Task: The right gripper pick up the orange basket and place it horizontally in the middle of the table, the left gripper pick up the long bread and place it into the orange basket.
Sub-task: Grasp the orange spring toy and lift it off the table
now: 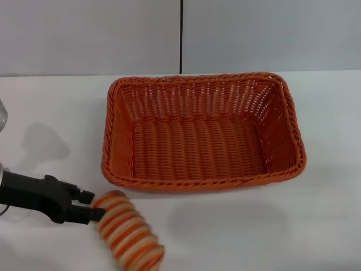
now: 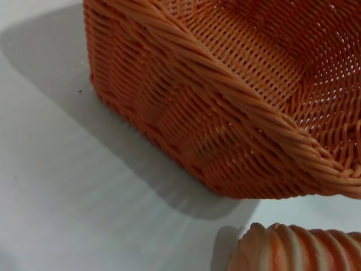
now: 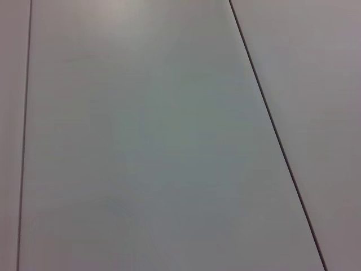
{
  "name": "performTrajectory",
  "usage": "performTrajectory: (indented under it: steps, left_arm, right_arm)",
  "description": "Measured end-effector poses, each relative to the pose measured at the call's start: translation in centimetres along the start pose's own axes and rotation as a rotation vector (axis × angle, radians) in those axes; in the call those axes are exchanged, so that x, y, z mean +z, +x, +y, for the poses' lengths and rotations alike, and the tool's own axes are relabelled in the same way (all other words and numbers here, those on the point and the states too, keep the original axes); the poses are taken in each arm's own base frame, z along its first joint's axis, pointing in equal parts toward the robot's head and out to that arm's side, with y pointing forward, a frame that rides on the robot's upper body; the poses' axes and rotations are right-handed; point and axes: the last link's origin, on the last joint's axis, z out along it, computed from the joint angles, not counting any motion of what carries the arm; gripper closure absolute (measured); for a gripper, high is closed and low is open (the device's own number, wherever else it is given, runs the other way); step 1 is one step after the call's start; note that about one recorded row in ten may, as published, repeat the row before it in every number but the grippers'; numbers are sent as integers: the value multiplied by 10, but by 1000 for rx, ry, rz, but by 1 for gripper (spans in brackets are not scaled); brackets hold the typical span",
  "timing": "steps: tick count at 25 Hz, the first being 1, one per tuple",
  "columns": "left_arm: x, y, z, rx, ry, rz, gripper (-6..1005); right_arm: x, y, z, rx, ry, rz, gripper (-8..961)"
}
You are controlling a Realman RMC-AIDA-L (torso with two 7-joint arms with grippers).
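basket: we see the orange basket (image 1: pixel 203 132) lying horizontally mid-table (image 1: pixel 327 226), long side toward the near edge, nothing inside, so the basket step looks done
bread: the long bread (image 1: pixel 128 232) sits near the table's near-left edge, angled, just outside the basket's near-left corner and apart from it
left claw: the left gripper (image 1: pixel 89 205) comes in from the table's left side, fingers open and closing at the bread's upper left end; we judge it not yet gripped but can't tell if the bread is off the surface
bread vs claw: bread trails away from the fingertips toward the near edge, not held yet
right claw: the right gripper is out of view, its wrist camera shows only wall panels, state unknown
risk: we think an end grip may let the bread swing or slip during the carry
risk 2: hanging low, it could clip the braided rim and shove the basket
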Motion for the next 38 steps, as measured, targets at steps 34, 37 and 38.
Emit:
performTrajectory:
  steps: [34,37,38]
  left_arm:
    - [-98,32,-24,133,309,87,887]
    - [-100,37,-22,150,309,96,925]
    - [-96,40,-20,157,296,95,938]
  right_arm:
    - [-4,2,1,12,2,17,379]
    - [-2,3,2,15,-5,16,379]
    - [-1,3,2,16,-7,16,379]
